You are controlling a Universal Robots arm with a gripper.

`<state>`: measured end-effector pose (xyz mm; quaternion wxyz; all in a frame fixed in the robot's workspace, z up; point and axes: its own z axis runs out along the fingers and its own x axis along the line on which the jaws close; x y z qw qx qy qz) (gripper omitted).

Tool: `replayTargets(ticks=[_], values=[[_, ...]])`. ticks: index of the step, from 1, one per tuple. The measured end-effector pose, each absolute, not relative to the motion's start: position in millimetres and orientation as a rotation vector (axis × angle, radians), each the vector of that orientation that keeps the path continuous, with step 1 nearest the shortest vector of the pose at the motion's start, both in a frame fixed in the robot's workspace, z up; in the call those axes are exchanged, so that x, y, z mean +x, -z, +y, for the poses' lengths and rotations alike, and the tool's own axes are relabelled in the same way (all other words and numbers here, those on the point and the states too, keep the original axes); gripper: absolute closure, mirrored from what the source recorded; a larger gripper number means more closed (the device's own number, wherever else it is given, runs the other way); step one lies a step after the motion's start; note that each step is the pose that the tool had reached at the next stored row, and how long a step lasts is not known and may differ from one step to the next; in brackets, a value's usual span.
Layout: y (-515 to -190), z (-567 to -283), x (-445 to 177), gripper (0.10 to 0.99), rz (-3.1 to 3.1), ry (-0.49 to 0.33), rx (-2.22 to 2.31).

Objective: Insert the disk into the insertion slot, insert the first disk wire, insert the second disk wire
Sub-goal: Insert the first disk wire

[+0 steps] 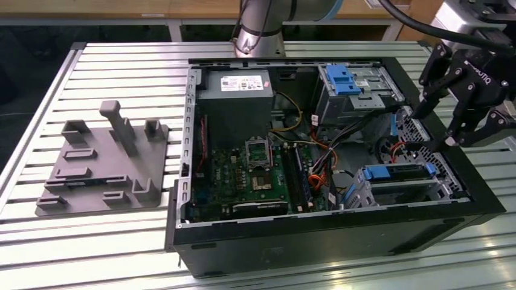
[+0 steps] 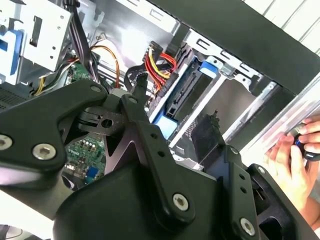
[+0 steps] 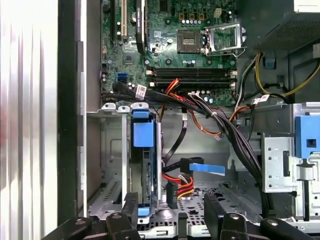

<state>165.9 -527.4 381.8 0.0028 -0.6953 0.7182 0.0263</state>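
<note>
1. Above the side wall of the open computer case [image 1: 322, 241], at the exterior view's right, we see the end effector [image 1: 435, 128] with its fingers spread wide and nothing between them. White lettering marks its black body.
2. Near it, the disk [image 3: 144, 165] stands on edge inside the insertion slot [image 3: 112, 150]. Its blue carrier bracket [image 3: 143, 132] is on the end facing the motherboard [image 3: 190, 50].
3. Just beside the disk lie a red-and-yellow wire bundle [image 3: 182, 182] and a blue-tabbed wire [image 3: 205, 167]. We cannot tell whether either is plugged in.
4. Farther out we find the taller bay [image 1: 354, 90] with its blue latch, and the power supply [image 1: 234, 103], which bears a white printed label.
5. Outside the case, a hand [image 2: 292, 160] shows in the second wrist view, and a grey fixture plate [image 1: 96, 175] rests on the slatted surface [image 1: 121, 66] at the exterior view's left.
</note>
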Motion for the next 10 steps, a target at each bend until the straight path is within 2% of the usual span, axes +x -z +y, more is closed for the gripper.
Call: replayTargets(ticks=[10], values=[[-373.1,-520.1,166.7,0.451,2.282,-0.042,-2.201]])
